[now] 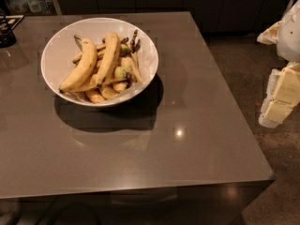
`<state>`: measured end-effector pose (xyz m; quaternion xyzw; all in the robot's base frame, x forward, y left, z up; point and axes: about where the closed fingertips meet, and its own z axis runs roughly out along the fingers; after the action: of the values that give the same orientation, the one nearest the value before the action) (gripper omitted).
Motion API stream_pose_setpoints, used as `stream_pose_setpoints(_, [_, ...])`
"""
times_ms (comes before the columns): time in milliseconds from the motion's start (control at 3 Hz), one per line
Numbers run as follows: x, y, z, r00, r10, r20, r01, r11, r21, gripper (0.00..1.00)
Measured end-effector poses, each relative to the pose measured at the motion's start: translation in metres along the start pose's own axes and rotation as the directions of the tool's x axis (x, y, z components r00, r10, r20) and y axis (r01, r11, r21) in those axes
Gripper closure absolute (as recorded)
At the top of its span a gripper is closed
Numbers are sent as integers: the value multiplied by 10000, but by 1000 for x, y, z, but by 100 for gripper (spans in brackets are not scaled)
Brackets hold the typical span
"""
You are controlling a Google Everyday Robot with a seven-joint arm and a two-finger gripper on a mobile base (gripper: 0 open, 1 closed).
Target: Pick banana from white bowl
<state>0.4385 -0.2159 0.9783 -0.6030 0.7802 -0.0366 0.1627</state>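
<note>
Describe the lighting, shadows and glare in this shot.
Camera view: dim, warm light; the white bowl casts a dark shadow toward the front and right on the table; one small glare spot shines just right of that shadow; the banana in the bowl is well lit; the gripper hangs pale at the right edge, beyond the table.

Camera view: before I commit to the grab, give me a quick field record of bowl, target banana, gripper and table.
bowl: white bowl, on the back-left part of the grey table
contents: heap of bananas, two big on top, small bananas beneath
banana: banana on top, mid-bowl, lying front to back
neighbour: curved banana, just apart from its left side
gripper: gripper at the right edge of the view, beyond the table, apart from the bowl
status: banana not yet picked
</note>
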Motion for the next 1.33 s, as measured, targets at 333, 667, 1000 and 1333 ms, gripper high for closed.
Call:
stream_pose_setpoints(333, [-3,-2,-2,10000,2,99,-2,10000,79,0])
stream_pose_setpoints(667, [-18,-11,2,9994,96,-335,-103,9997,-216,0])
stream_pose_setpoints(1000, [-44,-22,10,9918,-369,-1223,323,9987,-397,0])
stream_pose_setpoints(1333, [-51,-27,10,9916,-472,-1201,455,9988,-162,0])
